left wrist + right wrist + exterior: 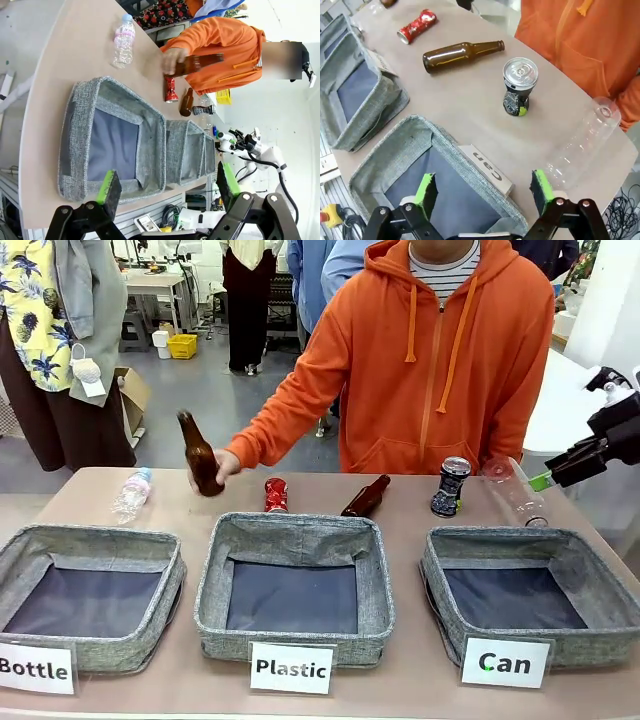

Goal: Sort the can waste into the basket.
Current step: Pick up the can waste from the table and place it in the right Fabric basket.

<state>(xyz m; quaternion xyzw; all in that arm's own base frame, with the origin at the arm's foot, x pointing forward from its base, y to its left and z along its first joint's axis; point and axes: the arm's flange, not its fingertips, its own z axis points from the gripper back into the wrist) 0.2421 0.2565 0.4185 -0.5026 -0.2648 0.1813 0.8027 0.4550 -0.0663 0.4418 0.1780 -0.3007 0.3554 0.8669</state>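
Observation:
The red crushed can [275,495] [417,26] lies at the table's far side, behind the middle basket. A dark can with a silver top [452,486] [519,86] stands upright behind the "Can" basket [437,575] [427,127] at the right. My right gripper [545,480] [482,192] hovers open and empty over that basket's back right corner, short of the dark can. My left gripper [167,187] is open and empty, off the table's left end, far from both cans.
A person's hand holds a brown bottle [200,455] upright left of centre. Another brown bottle [366,497] lies between the cans. Clear plastic bottles lie far left [131,494] and far right [515,490]. The "Bottle" [20,565] and "Plastic" [215,585] baskets stand alongside.

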